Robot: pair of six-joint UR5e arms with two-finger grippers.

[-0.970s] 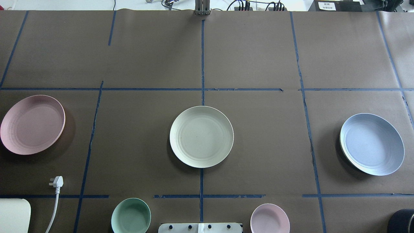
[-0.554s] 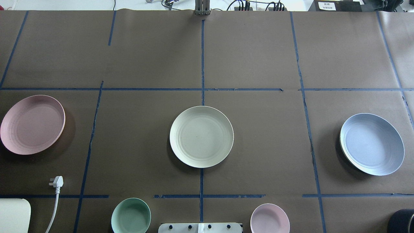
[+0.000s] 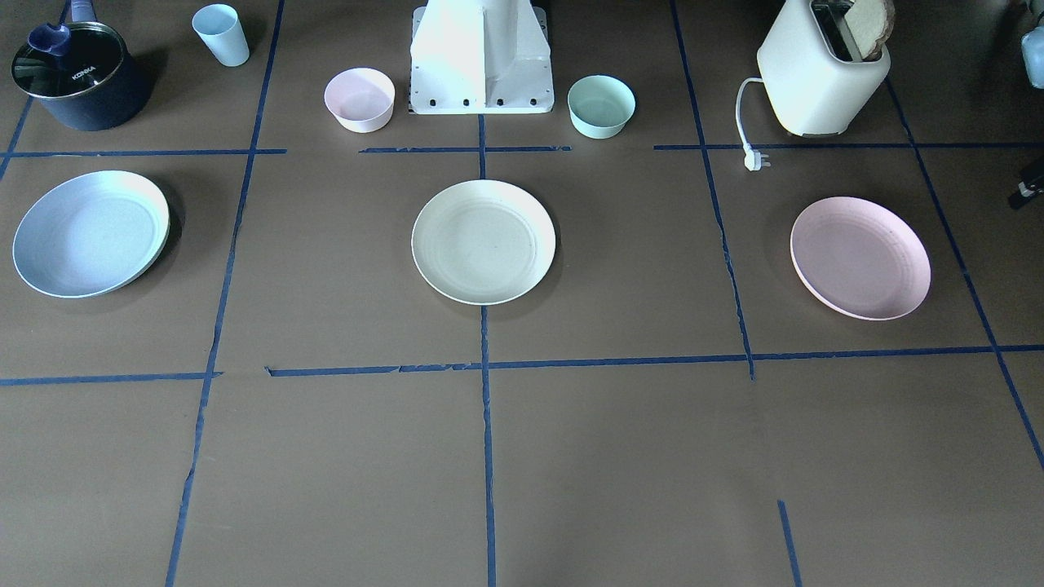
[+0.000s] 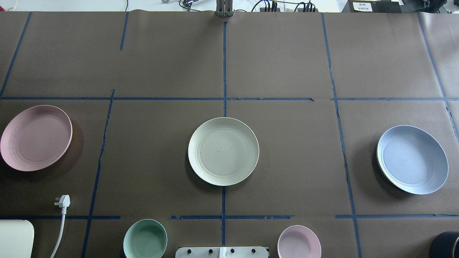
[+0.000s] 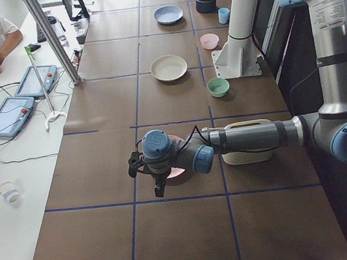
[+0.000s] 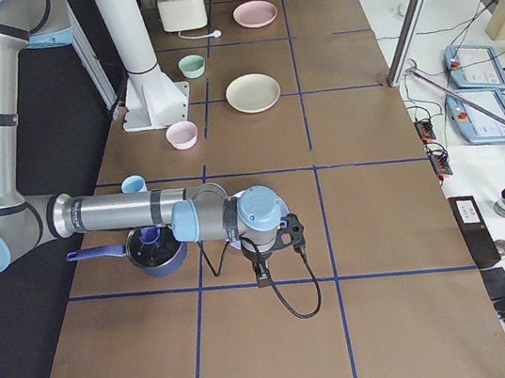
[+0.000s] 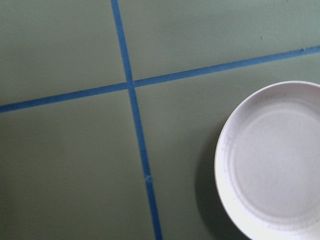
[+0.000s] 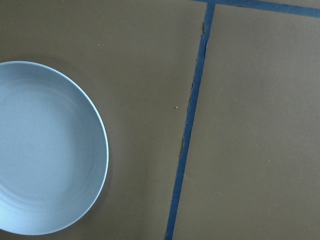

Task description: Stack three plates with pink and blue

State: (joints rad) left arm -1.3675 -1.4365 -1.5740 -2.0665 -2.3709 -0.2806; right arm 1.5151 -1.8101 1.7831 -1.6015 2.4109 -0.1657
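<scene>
Three plates lie apart in a row on the brown table. The pale pink plate [image 4: 36,138] is at the left, the cream-white plate [image 4: 223,151] in the middle, the light blue plate [image 4: 412,159] at the right. The left wrist view shows the pink plate [image 7: 275,160] from above, the right wrist view the blue plate [image 8: 45,150]. My left gripper [image 5: 148,172] hovers over the pink plate, seen only from the side. My right gripper [image 6: 275,243] hovers near the blue plate's end. Both are open.
A mint bowl [image 4: 145,239] and a small pink bowl [image 4: 299,242] flank the robot base [image 3: 481,57]. A toaster [image 3: 820,77] with its plug [image 4: 62,201], a dark pot [image 3: 77,77] and a blue cup [image 3: 220,34] stand near the robot's edge.
</scene>
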